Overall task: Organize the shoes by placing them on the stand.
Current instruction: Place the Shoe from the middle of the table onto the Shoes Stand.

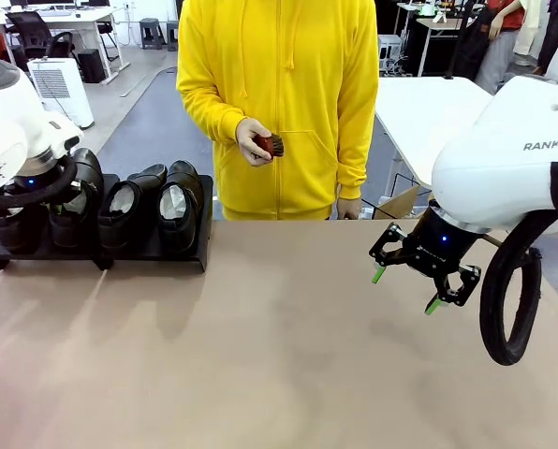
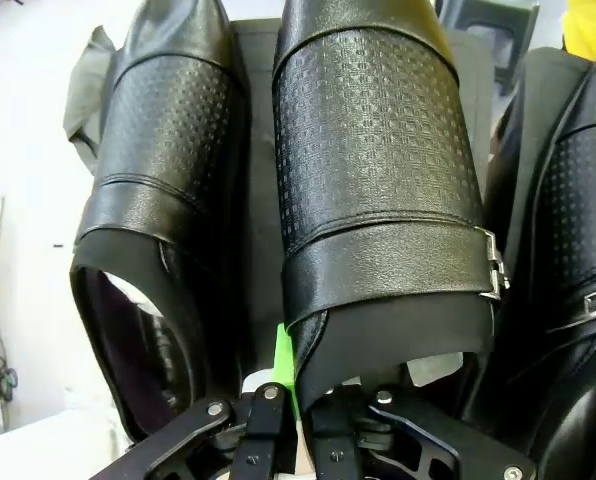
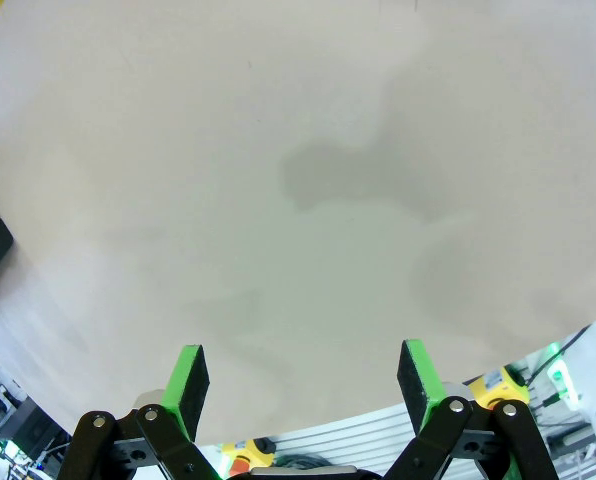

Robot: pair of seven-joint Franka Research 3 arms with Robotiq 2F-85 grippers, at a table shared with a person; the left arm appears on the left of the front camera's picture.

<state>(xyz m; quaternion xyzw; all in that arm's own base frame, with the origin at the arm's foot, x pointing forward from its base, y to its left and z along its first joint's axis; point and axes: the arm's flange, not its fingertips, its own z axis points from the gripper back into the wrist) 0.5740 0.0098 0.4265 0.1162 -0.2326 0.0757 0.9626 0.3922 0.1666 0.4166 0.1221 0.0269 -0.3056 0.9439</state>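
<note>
Left gripper [image 2: 296,395] clamped on shoe [image 2: 378,190]

Tan tabletop [image 1: 288,355]: bare across mid + near part, faint soft shadows on it; same surface in right wrist view [image 3: 308,180].

Person in yellow hoodie [image 1: 288,94] stands at far edge, approx centre. Small brown brush [image 1: 271,146] held at waist height, in front of hoodie, above far edge.

Bkgd, beyond far edge: white table [image 1: 429,108] behind far right corner, w/ cardboard box [image 1: 401,203] just below its near side. White boxy unit w/ vent grille [image 1: 61,89] on grey floor past far left corner. Desks + black office chair [image 1: 36,33] at top left. More desks top right, too small to tell detail.
</note>
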